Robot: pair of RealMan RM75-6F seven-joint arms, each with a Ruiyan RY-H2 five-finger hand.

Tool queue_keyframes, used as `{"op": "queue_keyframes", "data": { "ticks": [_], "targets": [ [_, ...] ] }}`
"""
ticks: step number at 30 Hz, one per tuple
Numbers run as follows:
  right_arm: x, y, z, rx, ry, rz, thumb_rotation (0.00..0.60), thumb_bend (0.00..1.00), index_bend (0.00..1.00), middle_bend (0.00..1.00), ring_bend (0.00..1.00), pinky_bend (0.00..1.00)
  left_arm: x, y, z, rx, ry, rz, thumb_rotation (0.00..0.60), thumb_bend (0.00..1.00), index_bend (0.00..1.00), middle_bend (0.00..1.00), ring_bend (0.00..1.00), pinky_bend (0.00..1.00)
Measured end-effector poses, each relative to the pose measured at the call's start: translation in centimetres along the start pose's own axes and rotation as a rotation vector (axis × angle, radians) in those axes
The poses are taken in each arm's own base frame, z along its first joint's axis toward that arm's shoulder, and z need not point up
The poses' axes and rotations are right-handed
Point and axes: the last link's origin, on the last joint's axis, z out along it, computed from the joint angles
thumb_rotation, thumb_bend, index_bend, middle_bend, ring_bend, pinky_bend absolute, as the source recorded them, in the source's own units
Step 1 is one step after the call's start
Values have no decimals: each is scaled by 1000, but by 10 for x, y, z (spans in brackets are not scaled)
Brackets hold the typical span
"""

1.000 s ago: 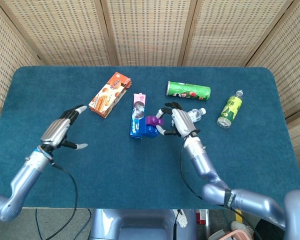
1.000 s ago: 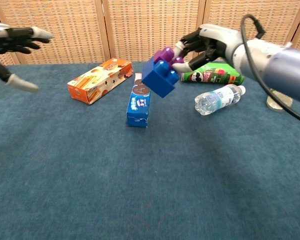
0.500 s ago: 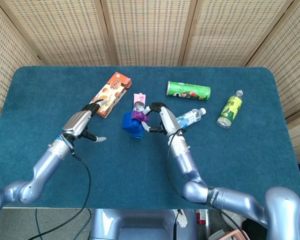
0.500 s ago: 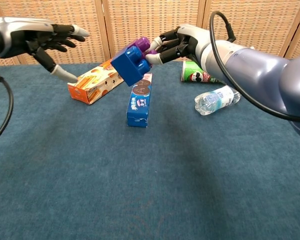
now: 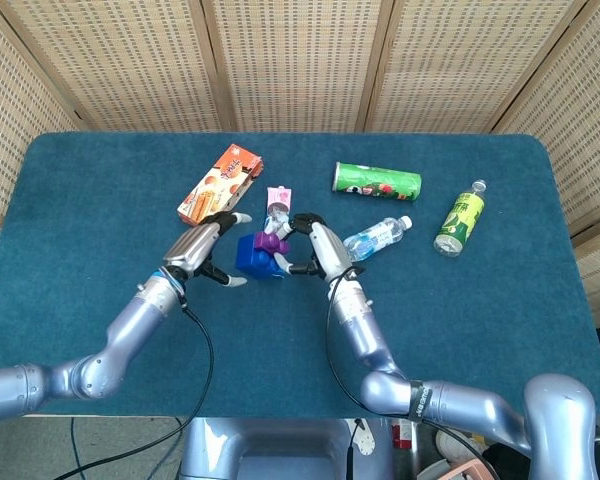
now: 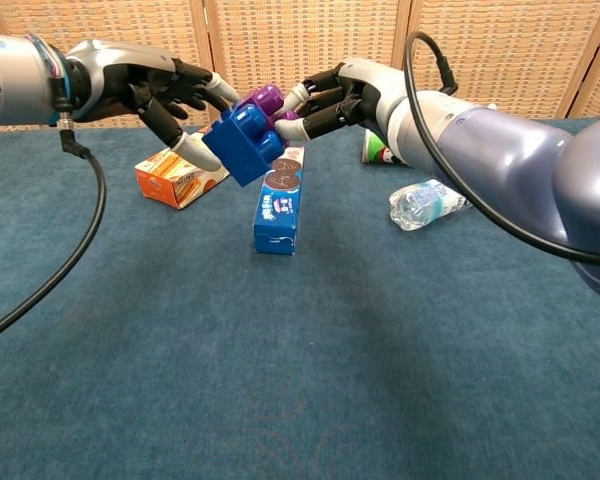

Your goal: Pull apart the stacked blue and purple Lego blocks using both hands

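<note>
The stacked blocks hang above the table, tilted, a blue Lego block (image 6: 242, 146) (image 5: 250, 254) with a purple Lego block (image 6: 264, 99) (image 5: 272, 240) on its upper right. My right hand (image 6: 332, 94) (image 5: 314, 250) pinches the purple block from the right. From the left, my left hand (image 6: 158, 92) (image 5: 204, 251) reaches the blue block with fingers spread. One finger lies over its top and the thumb sits by its lower left edge, and no firm grip shows.
A blue cookie pack (image 6: 277, 210) lies right under the blocks. Behind the left hand is an orange biscuit box (image 6: 170, 177). A water bottle (image 6: 426, 201), a green chips can (image 5: 377, 181) and a green drink bottle (image 5: 460, 220) lie to the right.
My right hand carried the stacked blocks leftwards. My left hand swung in from the far left and now brackets the blue block.
</note>
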Motion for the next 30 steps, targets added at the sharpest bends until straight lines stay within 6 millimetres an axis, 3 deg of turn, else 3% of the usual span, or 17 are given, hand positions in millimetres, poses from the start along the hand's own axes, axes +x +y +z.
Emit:
{"op": "queue_keyframes", "data": {
  "ticks": [4,16,22,26,30],
  "targets": [
    [-2,-2,-2,4,-10,-1,600,434,631,639,138,0,-3,7,2,12,9,-1,600,0,226,247,35,1],
    [-3,-3,-4,-3,-21,20,600,434,631,639,138,0,-17,12,10,52,39,-22,600,0,546,468,168,75],
    [1,-3,-4,-4,-16,19,600,434,631,639,138,0,-18,9,11,60,63,-15,600,41,593,500,177,83],
    [9,-2,-3,-4,-8,15,600,434,631,639,137,0,-16,5,10,68,72,0,600,135,609,515,177,83],
    [22,-1,-3,-4,4,2,600,434,631,641,138,0,-10,-8,5,82,82,54,600,176,611,517,177,83]
  ]
}}
